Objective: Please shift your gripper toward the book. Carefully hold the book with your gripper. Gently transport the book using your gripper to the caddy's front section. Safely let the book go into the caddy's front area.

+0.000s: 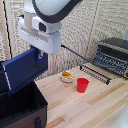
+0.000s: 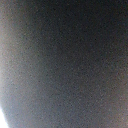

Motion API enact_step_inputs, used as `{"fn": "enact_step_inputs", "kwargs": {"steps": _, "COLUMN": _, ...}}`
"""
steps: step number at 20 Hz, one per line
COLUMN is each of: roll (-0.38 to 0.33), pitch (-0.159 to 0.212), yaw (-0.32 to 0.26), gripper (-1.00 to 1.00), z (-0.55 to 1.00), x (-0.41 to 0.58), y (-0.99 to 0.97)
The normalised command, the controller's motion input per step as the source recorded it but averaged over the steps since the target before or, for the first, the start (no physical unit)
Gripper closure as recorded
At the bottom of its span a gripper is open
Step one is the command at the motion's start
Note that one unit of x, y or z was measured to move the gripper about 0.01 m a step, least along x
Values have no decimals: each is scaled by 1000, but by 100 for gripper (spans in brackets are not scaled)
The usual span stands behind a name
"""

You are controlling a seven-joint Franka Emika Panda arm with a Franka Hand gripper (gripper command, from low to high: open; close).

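Note:
The navy-blue book [image 1: 22, 69] hangs tilted in the air at the exterior view's left, above the black caddy [image 1: 20, 107]. My gripper [image 1: 38, 56] is the white boxy end of the arm; its blue-tipped fingers are shut on the book's upper right edge. The book's lower edge sits just over the caddy's open top. The wrist view shows only a blurred dark surface [image 2: 65, 65] filling the frame, too close to make out.
A red cup [image 1: 82, 85] stands on the wooden table [image 1: 90, 107], with a small bowl holding something yellow [image 1: 67, 76] behind it. A dark toaster oven [image 1: 112, 57] with its rack pulled out stands at the back on the exterior view's right.

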Motion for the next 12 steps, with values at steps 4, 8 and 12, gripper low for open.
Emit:
{"fn": "enact_step_inputs", "kwargs": {"steps": 4, "roll": 114, "pitch": 83, "yaw": -102, "gripper": 100, "z": 286, "x": -59, "y": 420}}
{"fn": "enact_step_inputs", "kwargs": {"steps": 8, "roll": 119, "pitch": 85, "yaw": -108, "gripper": 100, "z": 269, "x": -56, "y": 404}}
{"fn": "enact_step_inputs", "kwargs": {"steps": 12, "roll": 147, "pitch": 77, "yaw": -127, "gripper": 100, "z": 236, "x": 0, "y": 428}}
